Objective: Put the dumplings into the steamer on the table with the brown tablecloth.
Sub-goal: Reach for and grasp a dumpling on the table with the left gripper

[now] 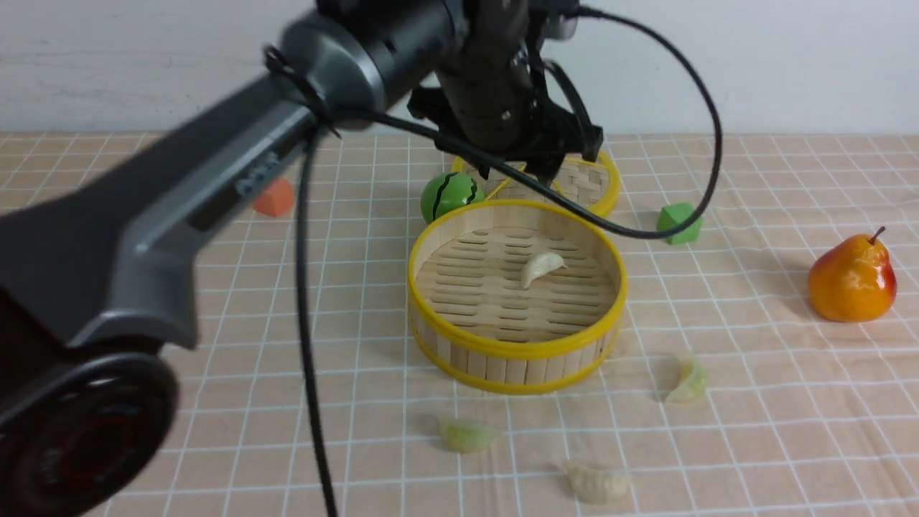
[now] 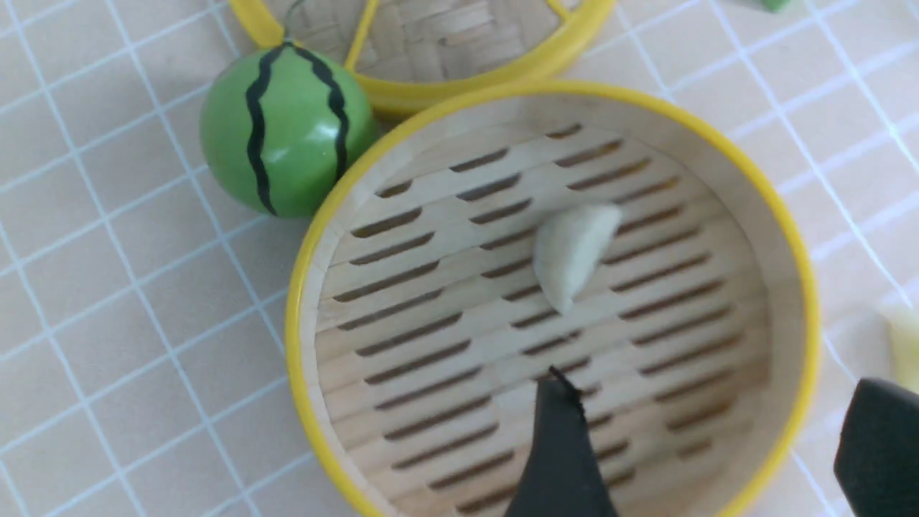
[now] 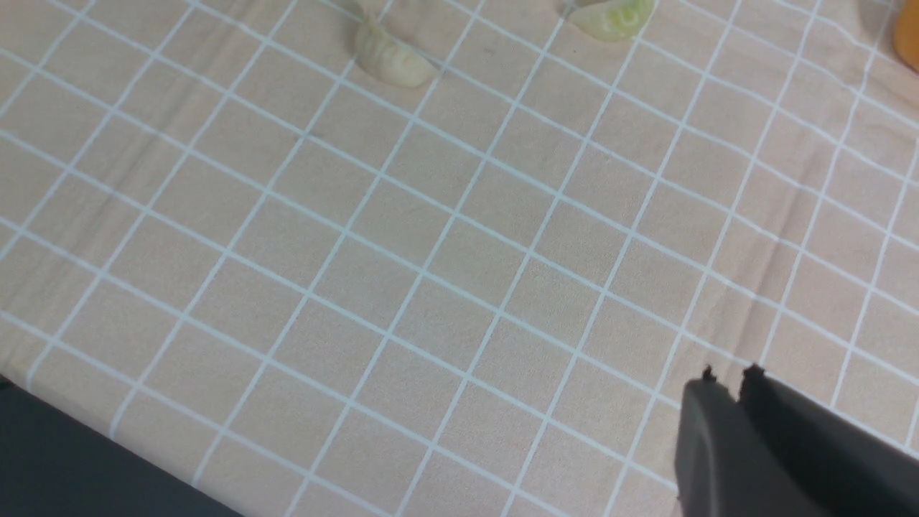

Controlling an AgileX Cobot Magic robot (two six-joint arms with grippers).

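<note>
Here, steamer (image 1: 517,350): one dumpling (image 1: 542,268) is contained.
Left hand (image 2: 707,380): spread wide, nothing gripped.
Right hand (image 3: 729,373): pressed together, nothing pinched.
Desk (image 1: 754,445): three dumplings (image 1: 467,435) (image 1: 688,381) (image 1: 597,480) are scattered near the steamer.

A lid (image 1: 585,185) lies flat, with a melon (image 1: 449,195) just beside it at 9 o'clock and an orange block (image 1: 273,197) farther that way. A green block (image 1: 680,222) and a pear (image 1: 852,280) lie toward 4 o'clock.

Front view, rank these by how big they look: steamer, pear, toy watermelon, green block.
1. steamer
2. pear
3. toy watermelon
4. green block
The pear sits nearer the camera and the watermelon is partly hidden, so their true order is unsure.
</note>
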